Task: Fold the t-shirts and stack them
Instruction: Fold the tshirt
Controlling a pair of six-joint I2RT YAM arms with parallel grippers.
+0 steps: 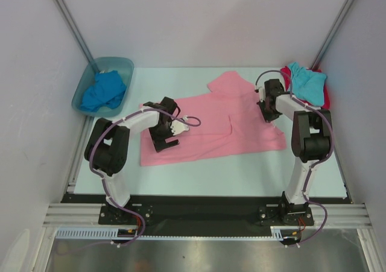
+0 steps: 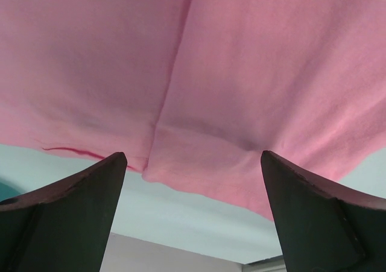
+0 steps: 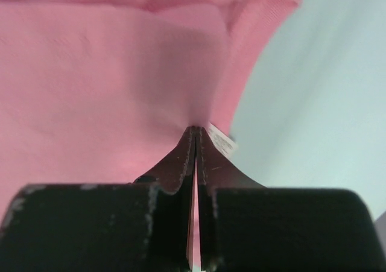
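Pale surface (image 1: 241, 163) is bearing limp pink t-shirt (image 1: 211, 127) | my right hand (image 3: 196, 130) is pinching its edge | left hand (image 2: 193, 157) is gaping

I work over a pale mint table (image 1: 205, 175) filling the middle of the frame. Plain white walls (image 1: 199, 25) close it in above and at both sides. Grey metal posts (image 1: 69, 22) slant through the upper corners. A brushed steel sheet (image 1: 199, 254) runs along the bottom edge.

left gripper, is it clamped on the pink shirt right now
No, the left gripper stands wide open, and the pink t-shirt lies flat beyond its tips with no cloth between them.
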